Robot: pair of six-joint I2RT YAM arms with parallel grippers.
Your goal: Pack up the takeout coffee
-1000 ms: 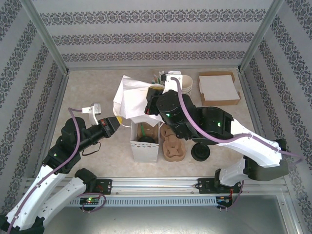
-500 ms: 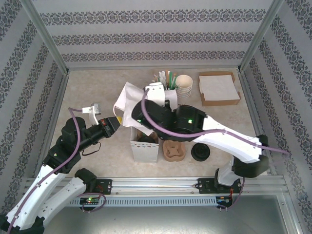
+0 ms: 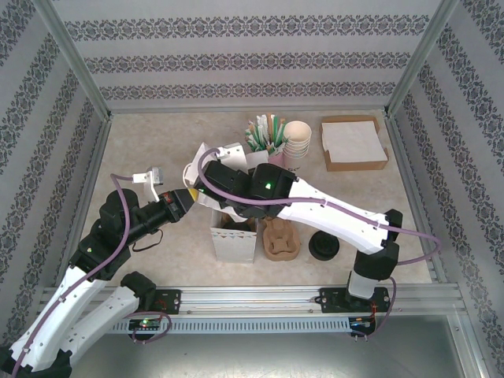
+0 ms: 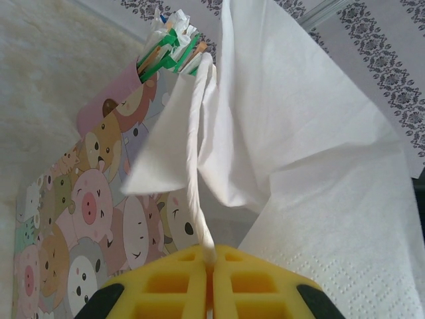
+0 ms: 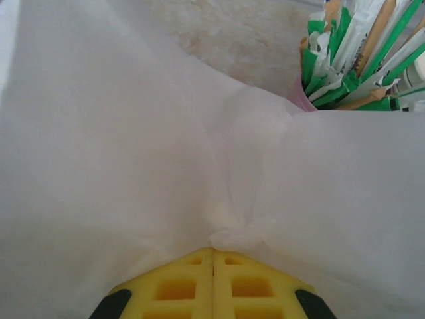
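A white paper bag (image 3: 234, 242) stands open on the table with a brown carrier and a dark cup inside. My left gripper (image 3: 189, 196) (image 4: 211, 256) is shut on the bag's twisted white paper handle (image 4: 194, 166), just left of the bag. My right gripper (image 3: 197, 176) (image 5: 213, 249) reaches over the bag's far left corner. It is shut on a bunched fold of a thin white paper sheet (image 5: 133, 133) (image 3: 206, 154), which drapes wide in front of it. The same embossed sheet (image 4: 312, 166) hangs beside the handle.
A brown cardboard cup carrier (image 3: 280, 240) and a black lid (image 3: 324, 246) lie right of the bag. Behind stand a pink cartoon-printed holder of green sachets (image 3: 265, 134) (image 5: 352, 46) (image 4: 169, 46), stacked paper cups (image 3: 298, 138) and a napkin box (image 3: 353, 142).
My right arm has come down, lowering the white sheet over the bag's far left corner. The left arm has held still.
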